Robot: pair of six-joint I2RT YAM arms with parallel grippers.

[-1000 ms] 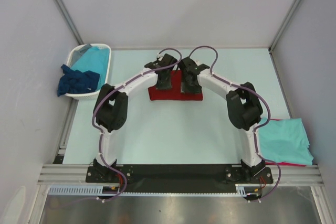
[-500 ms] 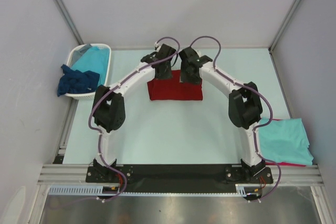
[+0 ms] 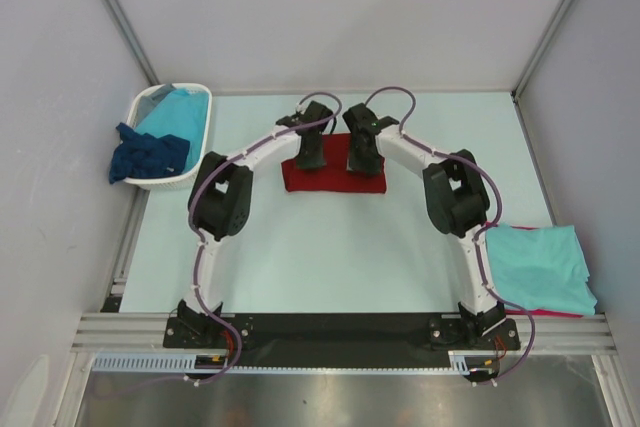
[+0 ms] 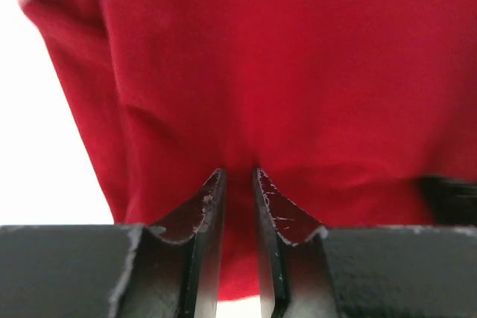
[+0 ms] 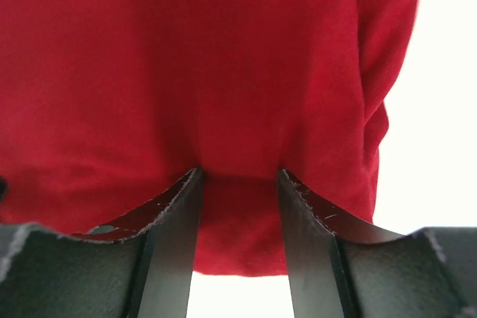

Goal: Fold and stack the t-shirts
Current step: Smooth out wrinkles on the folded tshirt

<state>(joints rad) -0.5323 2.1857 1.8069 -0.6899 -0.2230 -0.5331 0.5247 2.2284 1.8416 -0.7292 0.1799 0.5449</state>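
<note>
The left pincer (image 4: 238,173) stands with its fingers nearly together, only a thin slit between them, and its tips press down on the dark red t-shirt (image 3: 333,179). The cloth puckers at the tips, but we cannot tell whether a fold is really clamped. The right pincer (image 5: 240,173) stands clearly apart. Its tips also rest on the red cloth, which shows through the gap. In the top view we see both side by side over the middle of the shirt, the left one over its left half and the right one over its right half.

The shirt lies as a flat folded rectangle at the far middle of the table (image 3: 330,257), with its near edge straight and both ends free. We see open table on every side of it, widest toward the arms' bases. At the far left corner the white basket (image 3: 160,184) holds a turquoise t-shirt (image 3: 182,110), and a navy t-shirt (image 3: 145,155) hangs over its rim. At the near right edge a folded turquoise shirt (image 3: 540,267) lies on a red one (image 3: 560,314), of which only a strip shows.
</note>
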